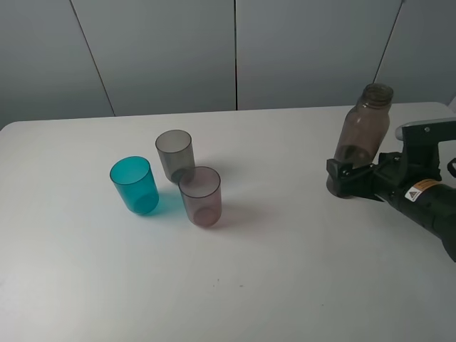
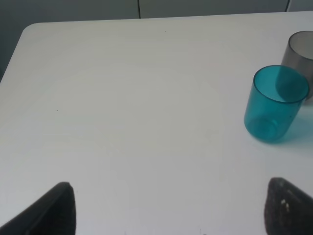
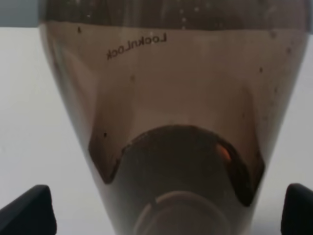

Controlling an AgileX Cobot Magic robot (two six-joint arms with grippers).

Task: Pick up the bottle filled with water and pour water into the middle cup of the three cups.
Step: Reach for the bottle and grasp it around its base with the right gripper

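The brownish-pink bottle (image 1: 363,132) stands on the white table (image 1: 285,271) at the far right, its neck uncapped. My right gripper (image 1: 350,178) is open around the bottle's lower part. In the right wrist view the bottle (image 3: 171,122) fills the frame, with a black fingertip (image 3: 29,210) well clear of it on each side. The three cups stand left of centre: teal cup (image 1: 134,185), smoky grey middle cup (image 1: 174,154) and pinkish-mauve cup (image 1: 200,196). My left gripper (image 2: 171,208) is open over bare table, near the teal cup (image 2: 275,104) and the grey cup (image 2: 299,49).
The table's far edge meets a grey panelled wall (image 1: 235,50). A wide stretch of bare tabletop lies between the cups and the bottle. The table's corner (image 2: 29,29) shows in the left wrist view.
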